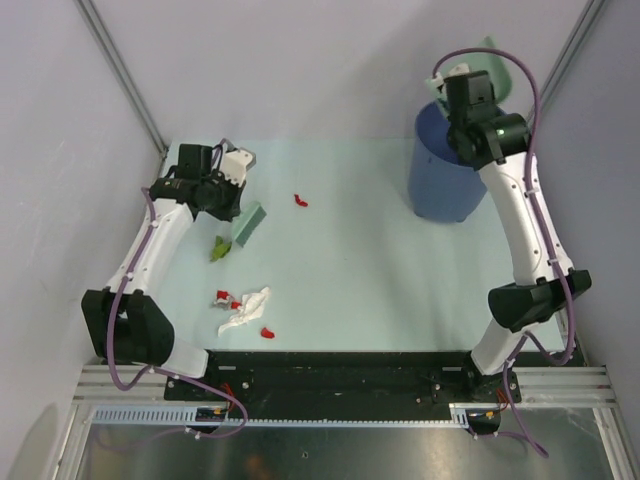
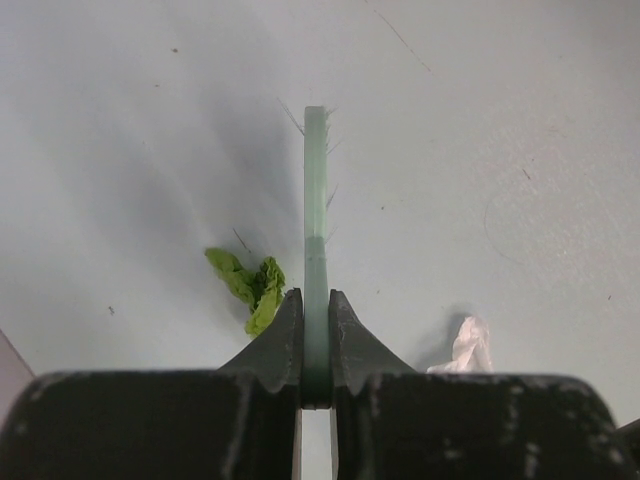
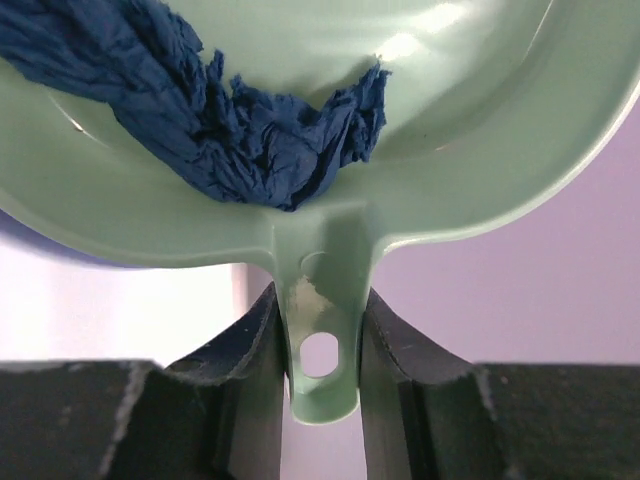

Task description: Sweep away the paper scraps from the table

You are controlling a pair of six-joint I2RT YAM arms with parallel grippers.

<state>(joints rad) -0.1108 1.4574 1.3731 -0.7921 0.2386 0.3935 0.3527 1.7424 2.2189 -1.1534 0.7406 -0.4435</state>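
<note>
The left jaws are pressed tight on a thin pale green plastic brush (image 2: 316,200). From the left wrist it shows edge-on as a narrow strip with fine bristles splaying near its far end. Just left of those jaws, close beside the brush, lies a crumpled green paper scrap (image 2: 250,285), creased and leaf-like. To their right, a little farther off, is a white crumpled paper scrap (image 2: 468,345).

From above, the brush sits at the far left of the flat pale mint-green desk (image 1: 400,270). The green scrap (image 1: 219,249) is just off the brush's near end, and the white scrap (image 1: 245,310) lies well nearer, toward the black rail (image 1: 340,365). Small red paper bits are scattered about: one red bit (image 1: 300,200) to the right of the brush, another red bit (image 1: 225,297) just left of the white scrap, and a third red bit (image 1: 267,333) at its near right.

The right jaws pinch the flat handle of a smooth, glossy pale green plastic dustpan (image 3: 480,190); the handle's end, with its round hole, sits between them. A dark blue crumpled paper wad (image 3: 230,130) lies in the pan against the handle-side wall, just beyond the jaws. From above, the dustpan is raised at the far right beside a round dark blue bin (image 1: 440,180) that stands on the desk.
</note>
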